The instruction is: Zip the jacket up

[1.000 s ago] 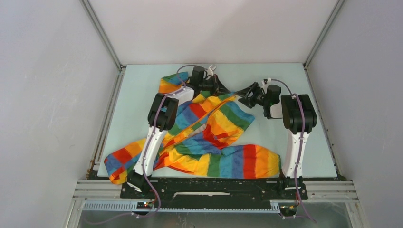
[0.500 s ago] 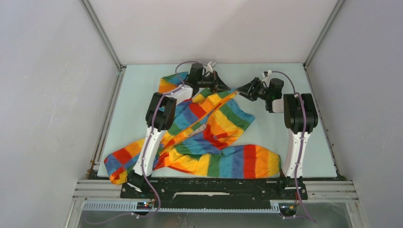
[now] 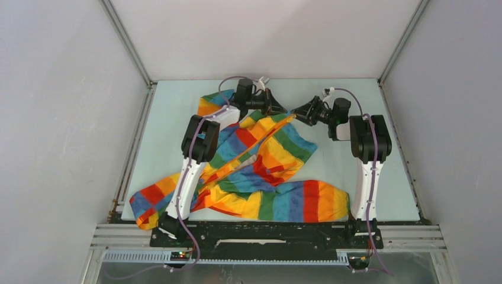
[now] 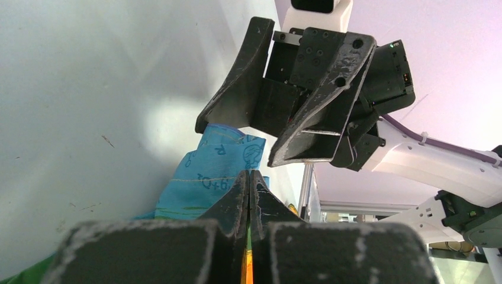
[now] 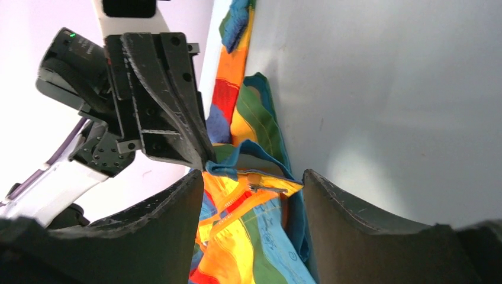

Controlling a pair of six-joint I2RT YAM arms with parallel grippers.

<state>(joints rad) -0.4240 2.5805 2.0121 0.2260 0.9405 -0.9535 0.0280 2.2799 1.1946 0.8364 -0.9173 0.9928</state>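
Note:
The rainbow-striped jacket (image 3: 260, 160) lies crumpled on the table, its orange zipper strip (image 3: 248, 151) running diagonally. My left gripper (image 3: 282, 110) is shut on the jacket's far top edge; in the left wrist view an orange and green sliver shows through the gap between the closed fingers (image 4: 248, 177). My right gripper (image 3: 297, 112) faces it from the right, open. In the right wrist view the gripper (image 5: 253, 183) frames the metal zipper slider (image 5: 269, 188) on the orange tape, without touching it. The left gripper's tips (image 5: 204, 163) hold blue fabric just left of the slider.
A pale green table (image 3: 171, 118) is enclosed by white walls with metal frame rails (image 3: 127, 47). One sleeve (image 3: 308, 201) stretches along the near edge toward the right arm's base; another (image 3: 151, 198) hangs toward the left front corner.
The right gripper has moved slightly farther back and up, closing in on the left gripper and the jacket's top corner. The left gripper has stayed shut on the fabric.

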